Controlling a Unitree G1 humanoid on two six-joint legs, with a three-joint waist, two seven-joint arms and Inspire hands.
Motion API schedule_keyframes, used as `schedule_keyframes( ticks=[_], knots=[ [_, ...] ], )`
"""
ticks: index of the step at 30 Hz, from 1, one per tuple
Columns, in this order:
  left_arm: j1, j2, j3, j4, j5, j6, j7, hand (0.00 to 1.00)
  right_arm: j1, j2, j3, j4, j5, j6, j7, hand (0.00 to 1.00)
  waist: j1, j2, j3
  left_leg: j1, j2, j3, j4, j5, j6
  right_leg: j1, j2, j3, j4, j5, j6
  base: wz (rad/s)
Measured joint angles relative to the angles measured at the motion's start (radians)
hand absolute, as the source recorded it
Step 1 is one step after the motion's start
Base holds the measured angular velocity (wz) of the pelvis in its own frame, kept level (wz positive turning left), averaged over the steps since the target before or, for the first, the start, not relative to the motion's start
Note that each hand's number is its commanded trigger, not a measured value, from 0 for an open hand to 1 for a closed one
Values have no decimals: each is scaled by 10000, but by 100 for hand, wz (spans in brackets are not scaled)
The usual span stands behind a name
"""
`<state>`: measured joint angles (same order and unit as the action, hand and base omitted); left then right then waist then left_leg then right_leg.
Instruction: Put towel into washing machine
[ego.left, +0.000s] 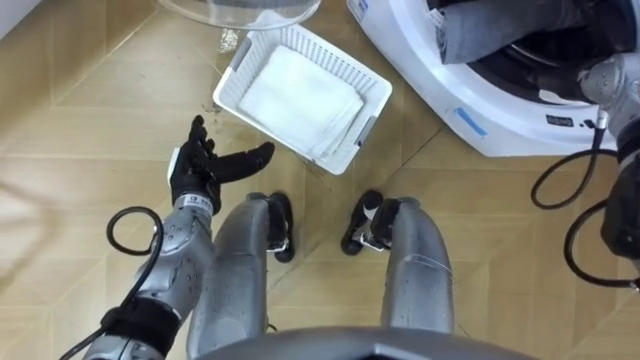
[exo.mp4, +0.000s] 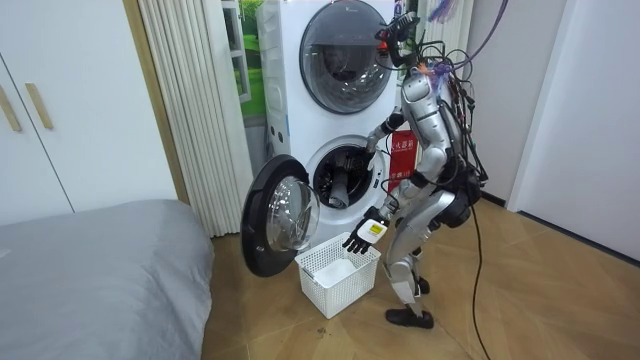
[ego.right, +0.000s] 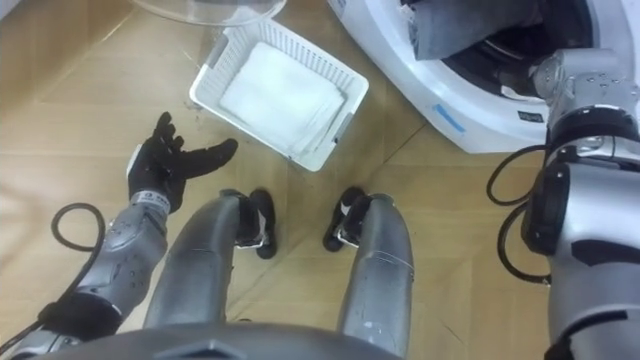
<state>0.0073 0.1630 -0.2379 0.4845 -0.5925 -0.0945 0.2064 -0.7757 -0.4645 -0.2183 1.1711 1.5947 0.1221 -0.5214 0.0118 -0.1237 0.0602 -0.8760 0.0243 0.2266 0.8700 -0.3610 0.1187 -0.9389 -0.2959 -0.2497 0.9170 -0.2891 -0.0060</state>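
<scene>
Left hand nearest: fingers spread wide, holding nothing, over the floor just beside the basket. Washing machine drum open, right arm reaching in; right hand at the drum mouth, grip unreadable. Basket holds folded white cloth. Grey towel looks draped in the drum.

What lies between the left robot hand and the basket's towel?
Between left robot hand and towel: bare floor, then the basket wall, in the left eye view.
</scene>
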Motion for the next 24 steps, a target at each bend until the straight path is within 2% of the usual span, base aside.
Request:
schedule_keyframes(
  ticks=[2, 7, 10, 13, 16, 20, 21, 23, 24],
  knots=[
    [-55, -4, -3, 35, 29, 0, -66, 0, 26, 0, -2, 0, 77, -5, 11, 0, -9, 21, 0, 19, -2, 2, -16, 0, 0, 16, 1, -5, -17, 1, 3, 0],
    [-347, -73, 29, 666, 567, 6, -285, 0, 236, 1, -2, -1, -2, -126, 120, 0, 80, 294, 9, 421, -15, -1, -259, 0, 0, 465, 23, -99, -280, 26, 54, 1],
    [-534, -128, 94, 1093, 592, 18, -480, 0, 752, 5, -2, -1, -49, -350, 377, 0, 267, 401, 1, 893, 16, -3, -547, 7, -10, 1016, 42, -286, -597, 38, 75, 6],
    [-802, -212, 89, 1763, 787, 17, -639, 0, 1262, 28, -1, 2, -37, -559, 658, 0, 545, 551, 6, 1507, 63, 98, -1067, 72, -24, 1614, 228, -274, -1169, 194, 181, -12],
    [-755, -163, 107, 1923, 1319, 17, -639, 0, 2038, 305, 11, -265, -189, -838, 1081, 0, 657, 616, -7, 2104, 119, 153, -1532, 111, -54, 2238, 410, -320, -1714, 292, 266, -11],
    [-631, -25, 205, 2667, 1749, -4, -762, 0, 3321, 872, 19, -370, -564, -1145, 1828, 0, 677, 694, -51, 3262, 163, 122, -2525, 231, -206, 3523, 712, -573, -2799, 471, 368, -1],
    [-534, 11, 329, 2853, 1852, -4, -813, 0, 3724, 1022, 27, -336, -803, -1234, 2057, 0, 672, 778, -108, 3582, 195, 66, -2780, 269, -270, 3926, 855, -613, -3194, 547, 411, 0],
    [-333, 135, 424, 2917, 2265, -52, -798, 0, 4320, 1077, 88, -310, -1462, -1238, 2397, 0, 670, 881, -184, 4040, 179, 17, -3090, 348, -328, 4469, 945, -752, -3670, 623, 455, 8],
    [-144, 227, 477, 3107, 2554, -168, -796, 0, 4761, 1093, 420, -318, -2099, -1301, 2663, 0, 678, 893, -194, 4418, 118, 6, -3386, 425, -361, 4785, 958, -779, -3859, 642, 489, 8]
  ],
)
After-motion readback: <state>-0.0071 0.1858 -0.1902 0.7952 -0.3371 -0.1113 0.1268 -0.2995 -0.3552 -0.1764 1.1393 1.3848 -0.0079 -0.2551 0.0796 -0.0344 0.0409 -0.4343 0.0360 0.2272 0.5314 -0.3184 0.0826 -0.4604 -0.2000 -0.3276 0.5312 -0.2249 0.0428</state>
